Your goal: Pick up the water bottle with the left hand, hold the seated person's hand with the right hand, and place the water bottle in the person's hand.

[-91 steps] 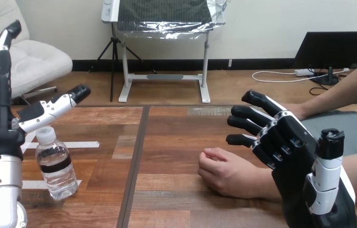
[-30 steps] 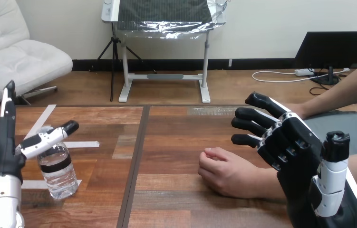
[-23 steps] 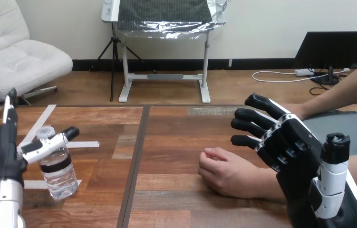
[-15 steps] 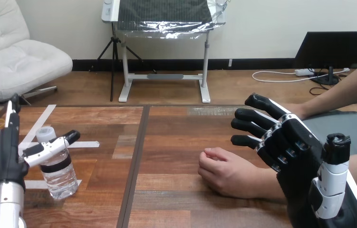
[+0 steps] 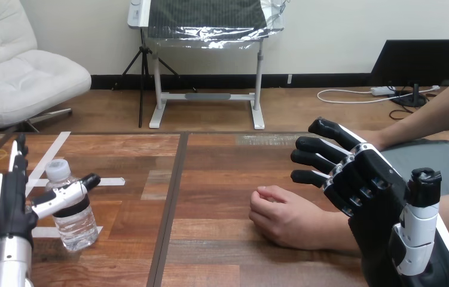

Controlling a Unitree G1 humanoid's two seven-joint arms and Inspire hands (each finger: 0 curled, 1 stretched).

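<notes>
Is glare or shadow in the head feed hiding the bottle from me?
No. Head view: even light; the water bottle shows only small highlights on its clear plastic; the thumb of the left hand crosses its front; pale sheen far across the table; soft shadow under the person's hand.

Behind the brown wooden table (image 5: 222, 173) a cream wall (image 5: 329, 30) meets a wooden floor (image 5: 296, 110); a white padded chair (image 5: 27, 78) stands at left, a white metal stand (image 5: 207, 95) centrally.

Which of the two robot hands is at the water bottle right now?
The left hand: its thumb reaches across the water bottle, fingers straight forward. The right hand stands open by the person's hand, well away from the bottle.
</notes>
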